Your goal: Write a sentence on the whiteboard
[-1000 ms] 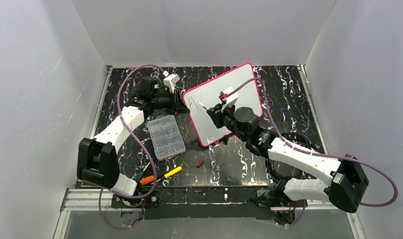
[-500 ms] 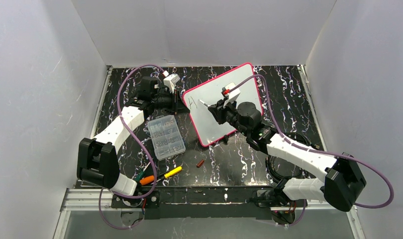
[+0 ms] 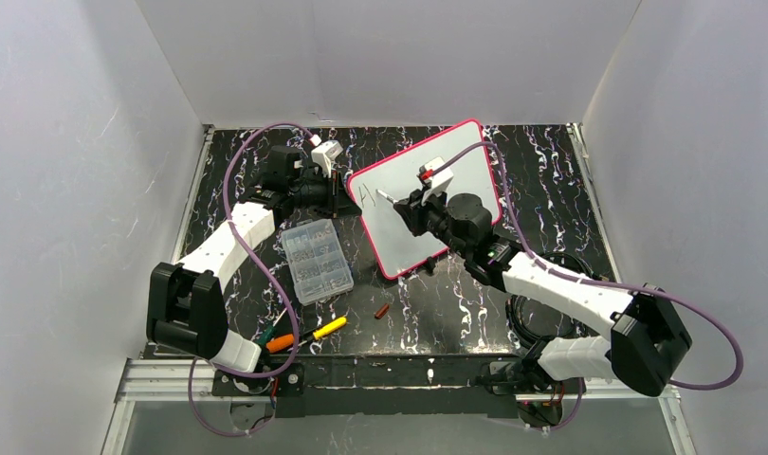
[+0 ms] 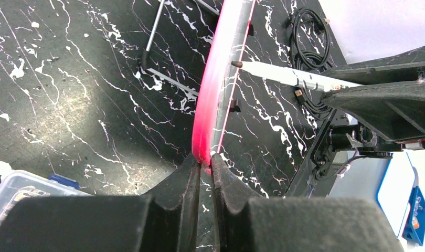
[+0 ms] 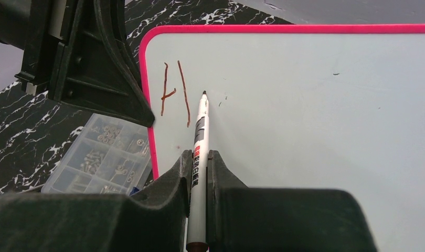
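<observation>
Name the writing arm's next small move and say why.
Probably stroke the marker downward to begin the second letter: the right gripper holds it with the tip at the whiteboard right of the lone H, while the left gripper clamps the rim.

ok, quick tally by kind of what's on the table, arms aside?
whiteboard: 1
marker: 1
clear organizer box: 1
small red piece: 1
handled tools: 2, orange and yellow; green bits beside them unclear
black cable coil: 1
Total: 7 at least
</observation>
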